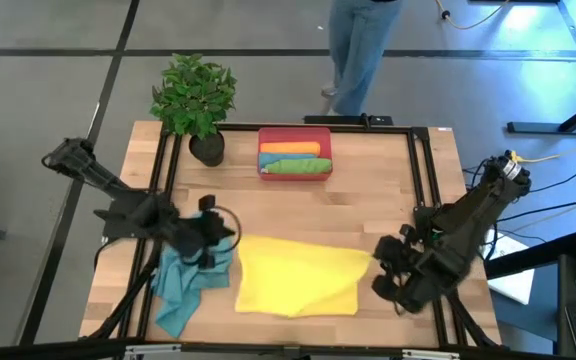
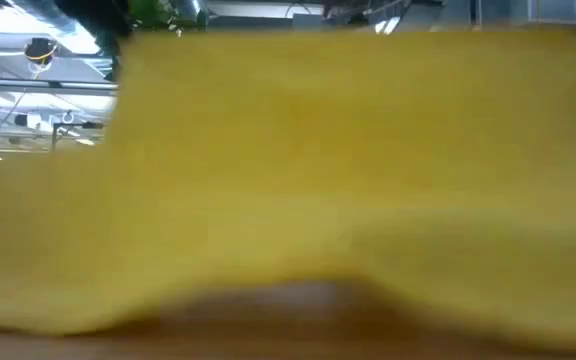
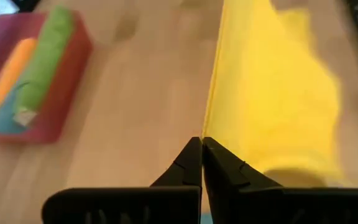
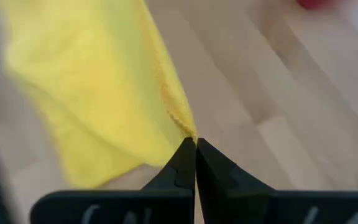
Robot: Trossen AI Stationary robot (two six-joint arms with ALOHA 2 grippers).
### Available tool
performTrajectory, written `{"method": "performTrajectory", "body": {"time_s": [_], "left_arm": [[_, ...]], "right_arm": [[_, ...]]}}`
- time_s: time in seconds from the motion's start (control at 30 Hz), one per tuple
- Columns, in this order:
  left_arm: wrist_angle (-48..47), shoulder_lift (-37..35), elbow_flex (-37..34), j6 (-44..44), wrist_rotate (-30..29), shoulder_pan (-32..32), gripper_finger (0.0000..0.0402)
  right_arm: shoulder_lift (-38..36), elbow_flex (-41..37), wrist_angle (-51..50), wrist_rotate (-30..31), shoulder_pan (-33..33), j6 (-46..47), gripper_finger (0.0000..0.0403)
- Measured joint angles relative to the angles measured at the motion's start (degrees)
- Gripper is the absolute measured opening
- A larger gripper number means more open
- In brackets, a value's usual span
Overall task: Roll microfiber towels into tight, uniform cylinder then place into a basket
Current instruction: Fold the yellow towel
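Note:
A yellow microfiber towel (image 1: 298,278) is spread between my two grippers over the table's near middle. It fills the low view as the yellow towel (image 2: 348,170). My left gripper (image 1: 230,240) is shut at its far left corner, my right gripper (image 1: 376,258) at its far right corner. A teal towel (image 1: 183,285) lies crumpled on the table under my left arm. The red basket (image 1: 265,150) stands at the far middle, holding a rolled orange towel (image 1: 288,148), a green one (image 1: 296,166) and a teal one. My left gripper pinches the yellow towel's corner (image 3: 209,127) between its two shut fingertips, slanting down from the table's left. From there the towel's far edge (image 3: 219,68) runs straight away, drawn taut. My right gripper pinches the towel's opposite corner (image 4: 188,129) between its shut fingertips, slanting down from the table's right. The cloth falls away from the fingers toward the near edge. Whether its lower edge (image 2: 268,300) rests on the table I cannot tell.
A potted plant (image 1: 196,100) stands at the far left corner beside the basket. A black frame rail (image 1: 418,180) runs along the table's right side. Bare wood (image 1: 298,205) lies between basket and towel. A person's legs (image 1: 360,50) show beyond the far edge.

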Motion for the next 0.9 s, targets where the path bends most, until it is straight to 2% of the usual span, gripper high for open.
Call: {"method": "performTrajectory", "body": {"time_s": [0.27, 0.43, 0.63, 0.9], "left_arm": [[5.3, 0.2, -5.7, 14.7, 0.7, 14.7, 0.0], [6.8, 0.2, -6.2, 22.4, 4.4, 18.9, 0.0], [6.8, 1.0, -6.2, 22.2, 4.7, 15.3, 0.0], [13.3, 8.2, -10.1, 20.0, 5.1, 8.3, 0.0]], "right_arm": [[-1.0, -9.6, -0.7, -0.8, -9.8, -6.3, 0.0006], [-1.8, -11.2, -0.1, 0.1, -13.2, -10.6, 0.0005], [-2.1, -11.4, 9.6, 0.5, -10.0, -15.9, 0.0003], [1.8, -15.1, 15.2, -0.8, -5.2, -13.9, 0.0002]]}}
